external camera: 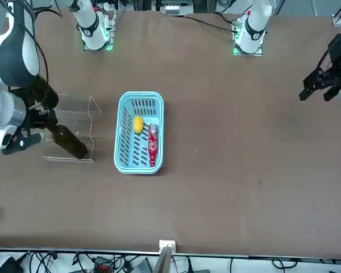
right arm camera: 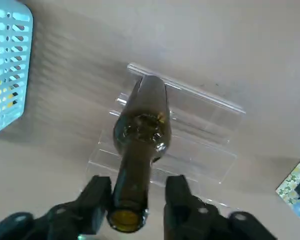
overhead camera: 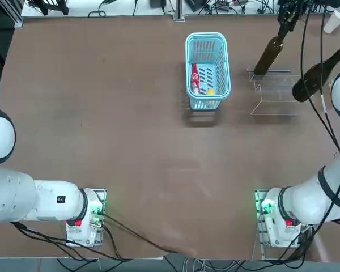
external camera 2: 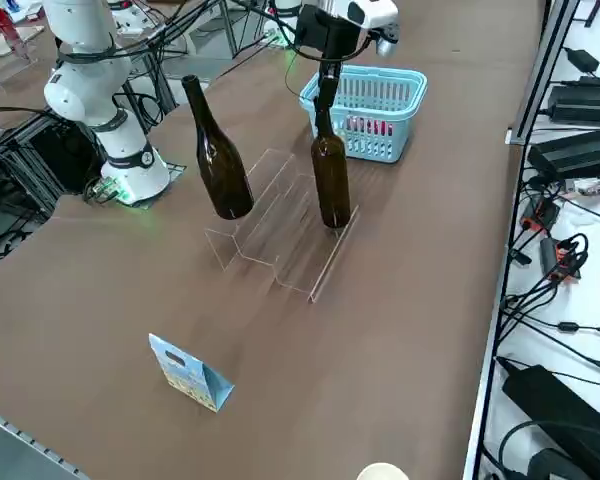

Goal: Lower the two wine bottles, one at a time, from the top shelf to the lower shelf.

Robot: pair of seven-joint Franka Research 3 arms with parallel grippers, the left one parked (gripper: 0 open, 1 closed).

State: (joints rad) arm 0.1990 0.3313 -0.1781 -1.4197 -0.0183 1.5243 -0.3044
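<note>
One dark wine bottle (external camera 2: 331, 175) stands upright on the lower shelf (external camera 2: 315, 270) of the clear acrylic stand, on the side away from the arm's base. My right gripper (external camera 2: 325, 62) is around its neck, open. In the wrist view the fingers (right arm camera: 97, 194) flank the neck (right arm camera: 132, 190), with a gap showing on one side. The second wine bottle (external camera 2: 218, 155) stands upright on the top shelf (external camera 2: 265, 170), apart from the gripper. From overhead the gripper (overhead camera: 287, 22) sits over the first bottle (overhead camera: 269, 55), and the other bottle (overhead camera: 320, 73) is to its right.
A light-blue basket (overhead camera: 207, 39) with a small red bottle (overhead camera: 195, 78) and a yellow item stands left of the stand. A small blue printed card (external camera 2: 192, 373) stands on the table beyond the stand. The table edge and cables run well away from the stand.
</note>
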